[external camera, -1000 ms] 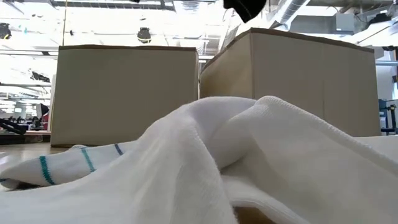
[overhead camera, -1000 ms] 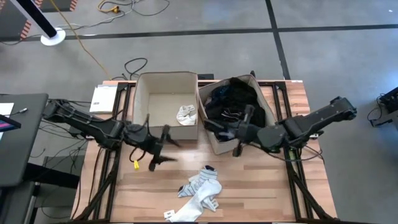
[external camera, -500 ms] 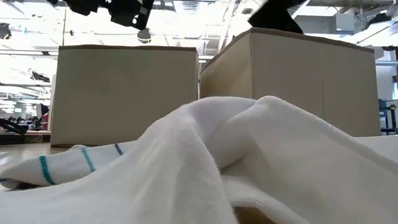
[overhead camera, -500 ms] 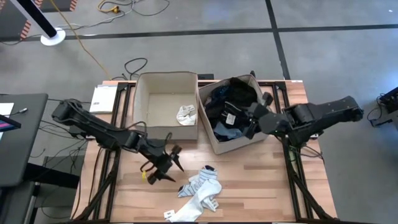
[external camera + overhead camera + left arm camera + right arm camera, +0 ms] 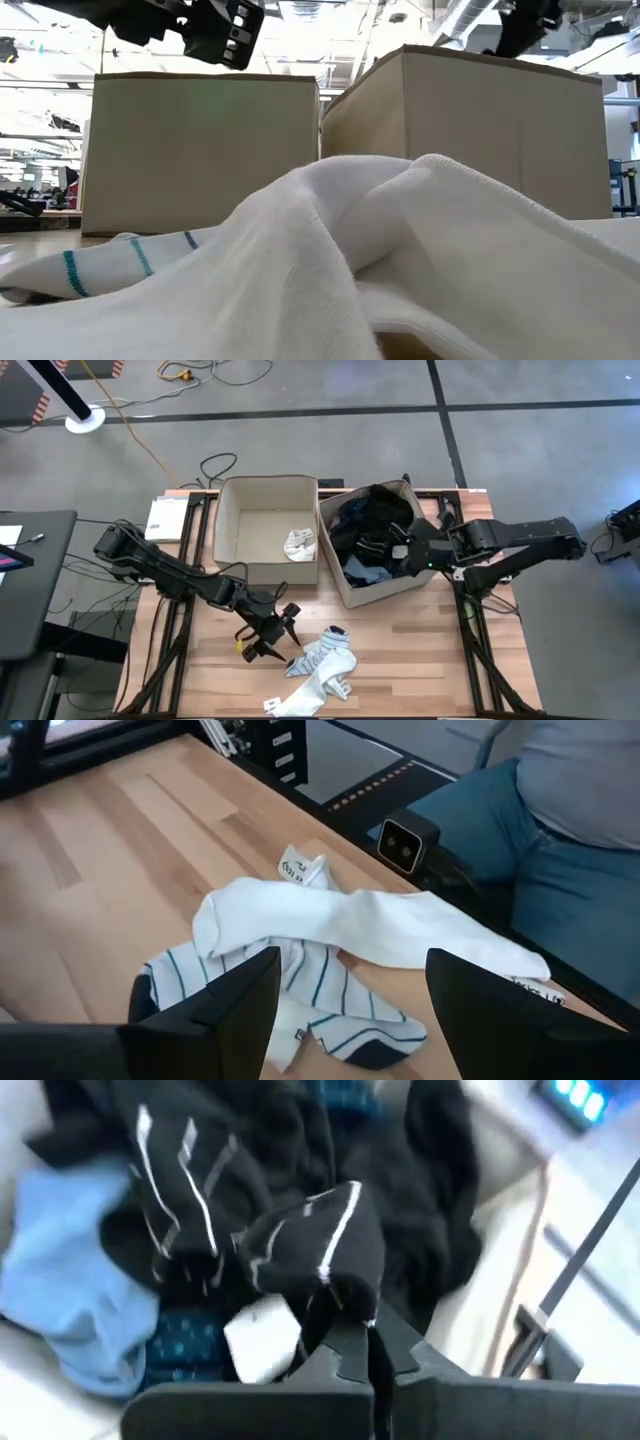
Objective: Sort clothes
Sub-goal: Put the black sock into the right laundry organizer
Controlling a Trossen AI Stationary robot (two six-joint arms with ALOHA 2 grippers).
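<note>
Grey concrete floor with cables surrounds a wooden table (image 5: 400,660) on a dark frame.

Left bin (image 5: 266,532): beige fabric, at the table's far side. Holds one white bundled garment (image 5: 299,543) in its right near corner; otherwise bare inside.

Right bin (image 5: 345,588): beige fabric, touching the left bin, turned slightly askew. Filled with dark clothes (image 5: 372,520), black pieces uppermost, a light blue piece (image 5: 70,1270) and a dotted blue fabric (image 5: 190,1340) below them in the right wrist view.

Socks (image 5: 322,665): a white pile on the table's near middle, well apart from both bins. Comprises a plain white sock (image 5: 400,935) lying over white socks with teal stripes (image 5: 320,995); a paper tag (image 5: 297,868) shows at the pile's edge. The low view is mostly filled by this white fabric, with both bins behind.

Left arm: reaches from the table's left side toward the near middle. Left gripper (image 5: 277,634) hangs just beside the socks, above them, fingers (image 5: 230,1010) partly open, nothing between them.

Right arm: reaches from the table's right side over the right bin. Right gripper (image 5: 403,552) sits above the bin's right part, jaws closed; a black striped piece (image 5: 310,1245) bunches at its tip, pinched there.

Person: seated beyond the table's near edge, grey top and blue trousers (image 5: 560,890), seen in the left wrist view.

Small items: a white booklet (image 5: 165,518) on the table's far left corner.
</note>
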